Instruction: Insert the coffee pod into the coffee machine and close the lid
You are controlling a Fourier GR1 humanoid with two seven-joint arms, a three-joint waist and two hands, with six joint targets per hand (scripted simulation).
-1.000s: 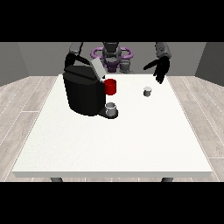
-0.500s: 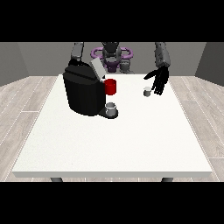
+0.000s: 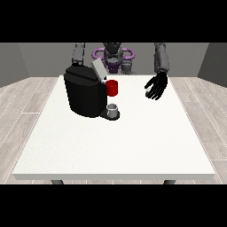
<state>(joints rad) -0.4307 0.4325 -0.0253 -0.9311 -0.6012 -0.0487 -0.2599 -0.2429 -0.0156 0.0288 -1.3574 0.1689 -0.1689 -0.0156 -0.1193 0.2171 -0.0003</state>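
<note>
The black coffee machine point(image 3: 85, 94) stands at the table's back left, its grey lid point(image 3: 98, 69) tilted up and open. A red holder point(image 3: 112, 88) juts from its front above a small grey cup point(image 3: 113, 109) on the drip tray. The hand at the view's right point(image 3: 157, 86) hangs low over the table, fingers spread and pointing down, open. It covers the small pale coffee pod point(image 3: 146, 91), of which only a sliver shows at the hand's left edge. The other arm point(image 3: 78, 54) drops behind the machine, and its hand is hidden.
The white table point(image 3: 115, 146) stretches wide towards the camera, with its edges at left, right and front. The robot's torso point(image 3: 113, 57) stands behind the back edge. Wooden floor surrounds the table.
The hand at the view's right has come down and inward from beside the shoulder, and now sits over the pod. The machine, lid and cup have not moved.
</note>
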